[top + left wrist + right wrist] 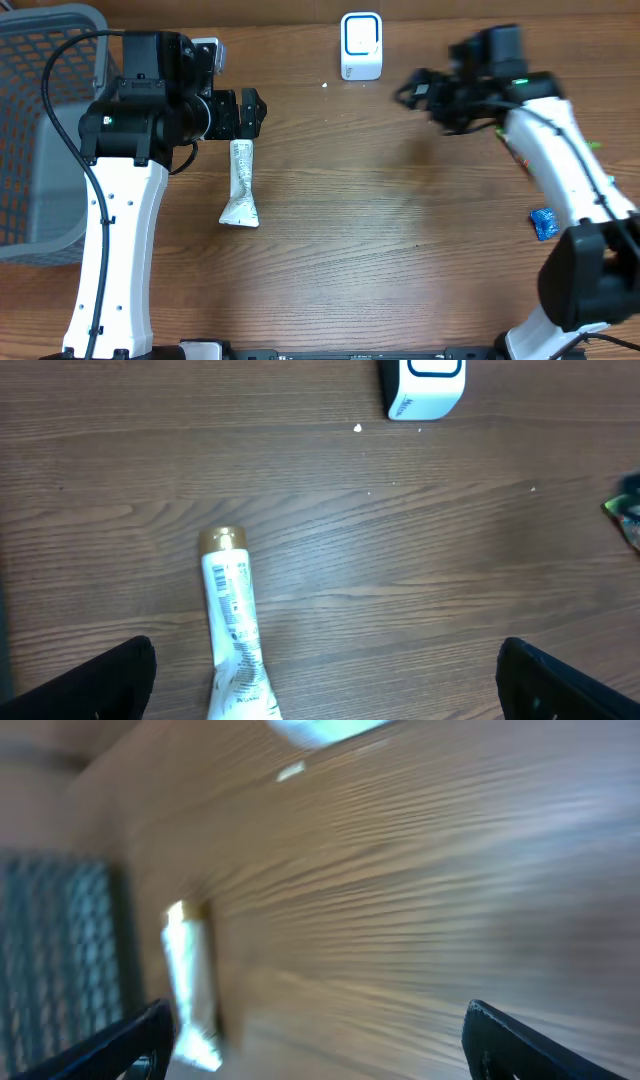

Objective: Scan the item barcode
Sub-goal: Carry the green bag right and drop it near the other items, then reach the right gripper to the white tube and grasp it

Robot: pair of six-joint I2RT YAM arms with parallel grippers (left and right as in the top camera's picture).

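The item, a white tube [240,183] with a gold cap, lies flat on the wooden table left of centre. In the left wrist view the tube [232,622] shows printed text, with its cap pointing away. My left gripper [250,112] hovers over the tube's cap end, open and holding nothing. Its fingers [95,682] stand wide apart, with the tube's lower part lying between them nearer the left one. The white scanner [361,45] stands at the table's far edge. My right gripper [408,92] is blurred, in the air right of the scanner, open and empty; its view shows the tube [190,982] far off.
A grey mesh basket [40,130] takes up the far left. A small blue packet [544,222] lies at the right, beside the right arm. A green and red object [510,148] is partly hidden under that arm.
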